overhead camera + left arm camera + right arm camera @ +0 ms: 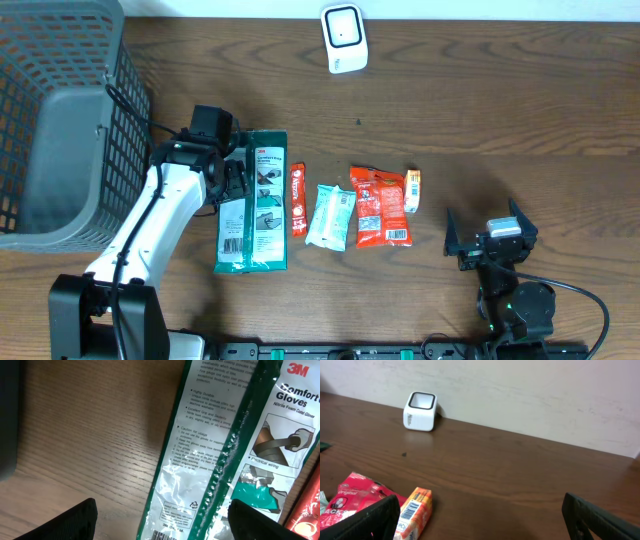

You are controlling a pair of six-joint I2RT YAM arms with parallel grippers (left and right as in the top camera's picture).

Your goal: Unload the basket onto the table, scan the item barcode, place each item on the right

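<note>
Left fingers point(67, 521) stand wide apart, two dark, matte wedges low in the left wrist view, with the glove pack point(220, 450) lying flat beneath and between them; they grip nothing. Right fingers point(367, 519) are likewise spread wide and empty, hanging near the front edge of the table point(500, 110), well apart from the goods.

The glove pack is a long rectangular sleeve of glossy, crinkled plastic, part clear and part green. It has a ribbed green seam down its length, fine black print on the clear side and glove drawings on the other. It lies at the left end of the row of goods, just beside the grey mesh basket's point(60, 130) corner. Its barcode point(233, 243) sits on a white label at the near end, facing up.

To its right lie a narrow red sachet point(298, 198), a pale, soft-looking wrapper point(330, 216), a shiny red foil bag point(381, 207) and a small orange carton point(412, 190) touching the bag's upper right corner.

At the far edge stands the scanner point(343, 38), a small white block with rounded corners and a dark square window, well apart from the glove pack. The table is dark brown with a visible wood grain.
</note>
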